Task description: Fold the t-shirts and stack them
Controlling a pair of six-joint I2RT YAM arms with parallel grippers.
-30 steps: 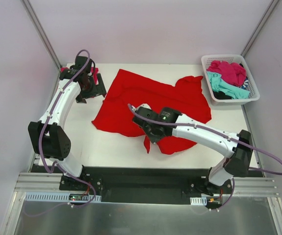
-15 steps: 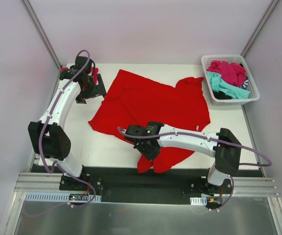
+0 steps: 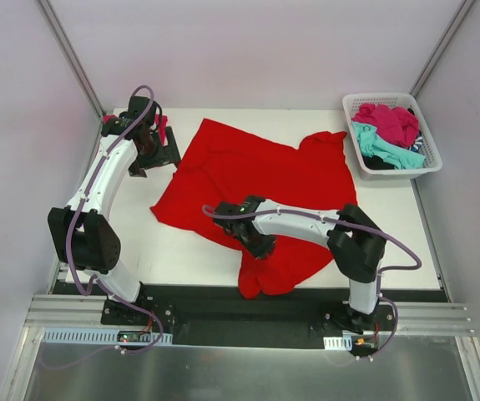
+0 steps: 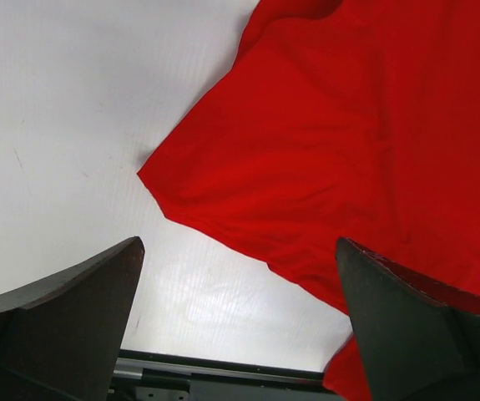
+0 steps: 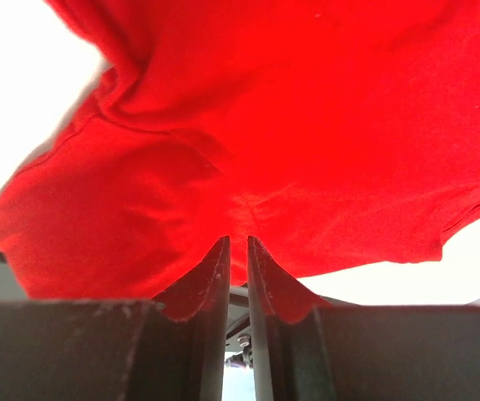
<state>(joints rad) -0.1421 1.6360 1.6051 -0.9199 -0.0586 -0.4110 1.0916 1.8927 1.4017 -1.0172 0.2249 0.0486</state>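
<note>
A large bright red t-shirt point(image 3: 256, 167) lies spread over the middle of the white table point(image 3: 185, 246), with a bunched part reaching the front edge. My right gripper point(image 3: 260, 242) is nearly shut and empty, just above this shirt near its front left part. The right wrist view shows the fingers nearly shut above the red cloth point(image 5: 306, 109), with nothing between the tips of the right gripper point(image 5: 238, 238). My left gripper point(image 3: 160, 149) is open and empty at the far left, beside the shirt's left side. The left wrist view shows the left gripper point(image 4: 238, 251) above bare table, with the red shirt point(image 4: 373, 125) beyond it.
A white lattice basket point(image 3: 386, 97) at the far right corner holds a magenta shirt point(image 3: 390, 121), a teal shirt point(image 3: 377, 146) and something dark. A bit of pink point(image 3: 163, 129) shows behind the left gripper. The black base rail point(image 3: 240, 313) runs along the front edge.
My right gripper has moved down and toward the front edge, dragging the red shirt's near part with it. The left arm has not moved.
</note>
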